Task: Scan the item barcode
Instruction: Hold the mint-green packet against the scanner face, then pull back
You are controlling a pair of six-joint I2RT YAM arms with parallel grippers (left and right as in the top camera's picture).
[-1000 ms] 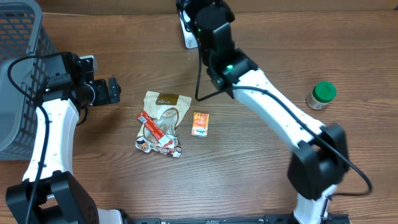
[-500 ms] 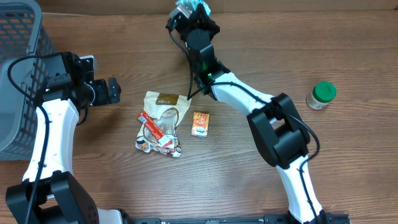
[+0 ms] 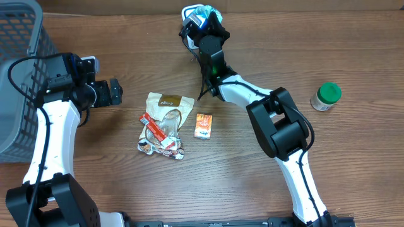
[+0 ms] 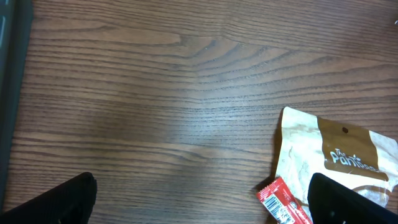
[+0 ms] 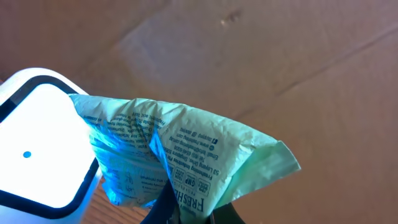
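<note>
A crinkled light-green and blue packet with printed text is pinched at its lower end by my right gripper, which is shut on it at the table's far edge. In the right wrist view the packet stands up from the gripper, its left side in front of the white, dark-rimmed scanner. From overhead, only a bit of the scanner shows beside the wrist. My left gripper hangs open at the left with nothing in it. In the left wrist view that gripper is over bare wood.
A tan pouch, a red wrapper and other snack packets lie in a pile mid-table. An orange packet lies beside them. A green-lidded jar stands at the right. A grey basket fills the left edge.
My right wrist has turned at the far edge, so the green packet now shows by the scanner and has shifted slightly right. The left arm has not moved.
</note>
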